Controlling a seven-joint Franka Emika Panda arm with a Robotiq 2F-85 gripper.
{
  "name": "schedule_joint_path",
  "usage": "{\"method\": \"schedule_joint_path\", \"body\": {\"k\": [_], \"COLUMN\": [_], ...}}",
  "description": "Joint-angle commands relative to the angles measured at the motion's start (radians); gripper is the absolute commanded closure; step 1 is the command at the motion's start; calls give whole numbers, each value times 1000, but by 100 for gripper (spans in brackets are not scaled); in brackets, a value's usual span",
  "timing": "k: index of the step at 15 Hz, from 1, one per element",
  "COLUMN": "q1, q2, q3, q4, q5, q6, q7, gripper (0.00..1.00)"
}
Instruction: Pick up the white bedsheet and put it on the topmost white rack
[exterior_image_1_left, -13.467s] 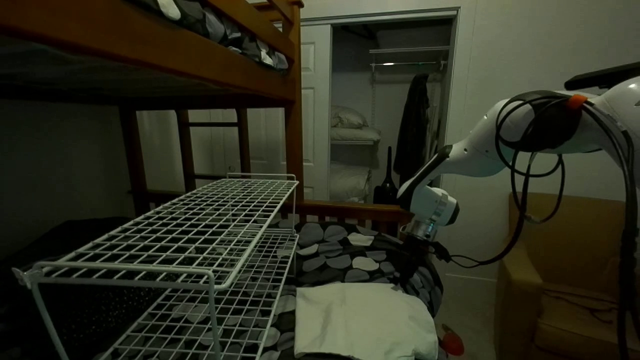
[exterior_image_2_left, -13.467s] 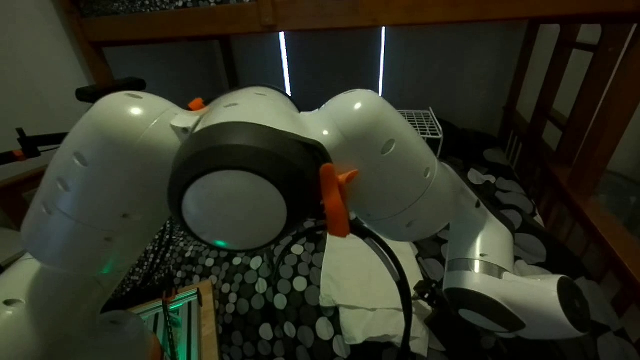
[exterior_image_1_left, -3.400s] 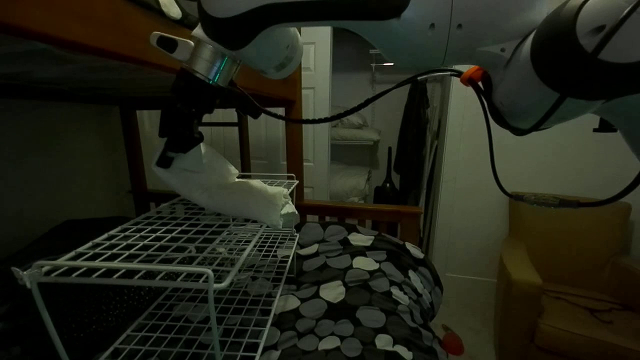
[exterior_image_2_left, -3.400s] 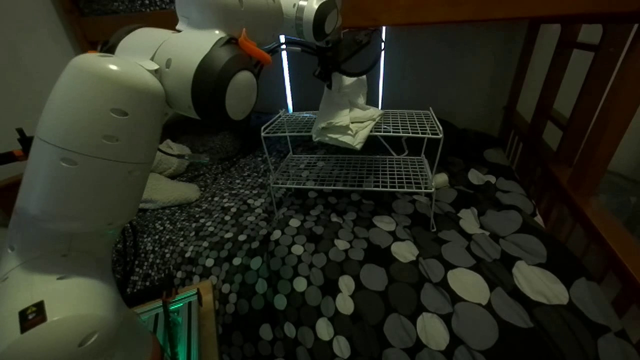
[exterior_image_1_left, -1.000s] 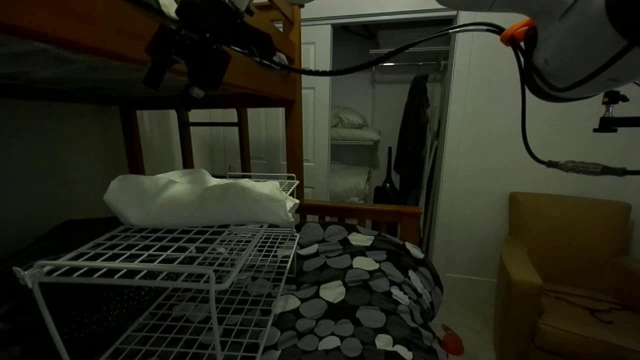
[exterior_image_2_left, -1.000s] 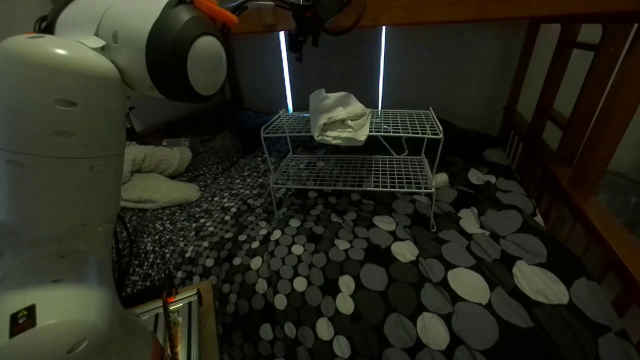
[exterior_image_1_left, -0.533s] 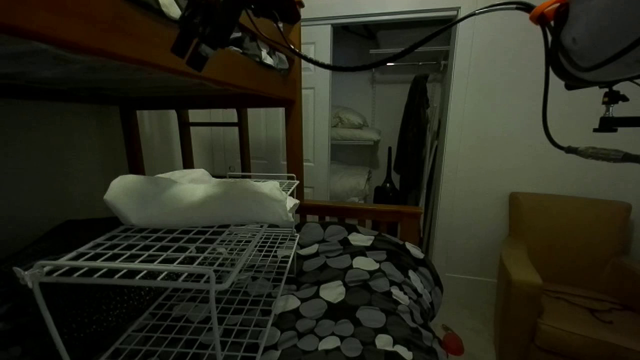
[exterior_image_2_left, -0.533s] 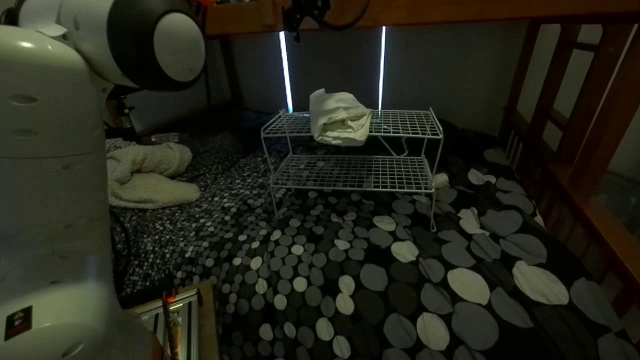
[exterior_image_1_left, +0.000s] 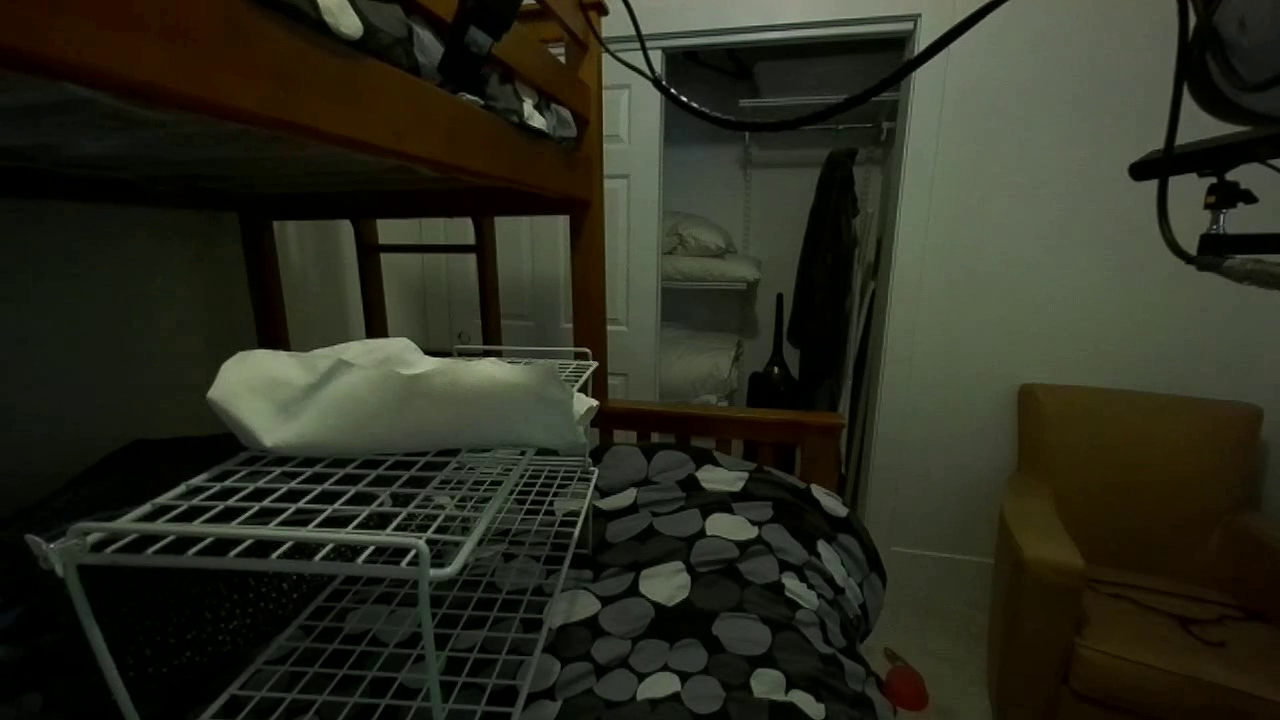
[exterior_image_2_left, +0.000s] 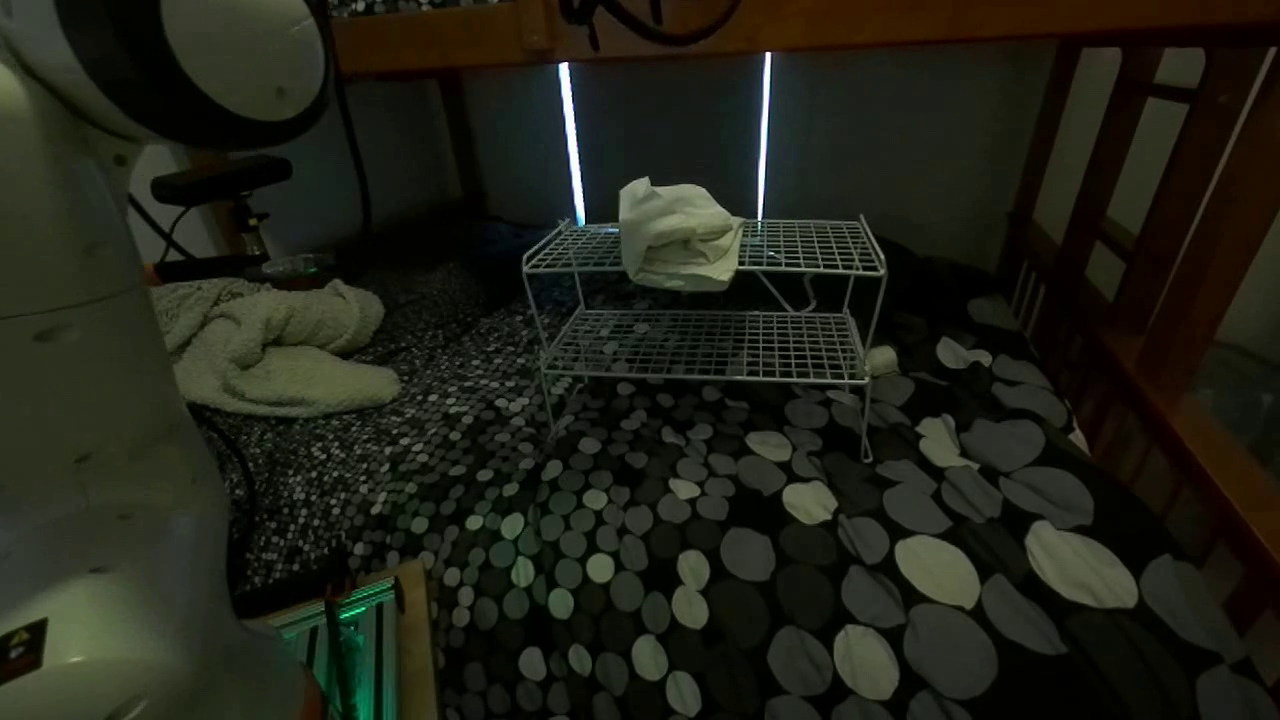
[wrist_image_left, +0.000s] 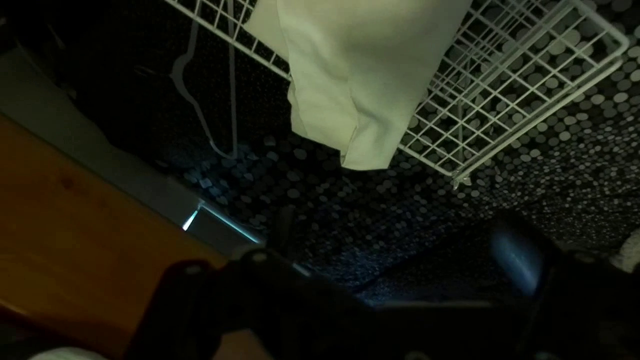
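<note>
The white bedsheet lies folded and bunched on the top shelf of the white wire rack in both exterior views. One end hangs slightly over the shelf edge. The rack's top rail shows in an exterior view. In the wrist view the sheet and the rack's edge are apart from my gripper. The fingers are spread wide with nothing between them. The gripper is high above the rack, by the upper bunk, and mostly cut off at the top of both exterior views.
The upper bunk's wooden rail is close to my gripper. The rack stands on the dotted bedding. A pale fluffy blanket lies near the arm's base. A hanger is behind the rack. An armchair stands beside the bed.
The sheet went from the bed to the top shelf, held by my gripper, and was let go. My gripper has since risen away and the arm has drawn back; the sheet stays still.
</note>
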Motion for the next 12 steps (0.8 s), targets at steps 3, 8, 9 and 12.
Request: {"method": "schedule_joint_path", "body": {"k": [3,8,9,12], "q1": [-65,-74,-74,-70], "q2": [-162,-147,-146,-137], "q3": [-48,-63,-63,-59], "q4": [-152,-119,-117,-117], "q5": [42,40,40,39], "q6": [-5,20,20,20], "q7": [150,189,188,188], "gripper": [0,0,0,0]}}
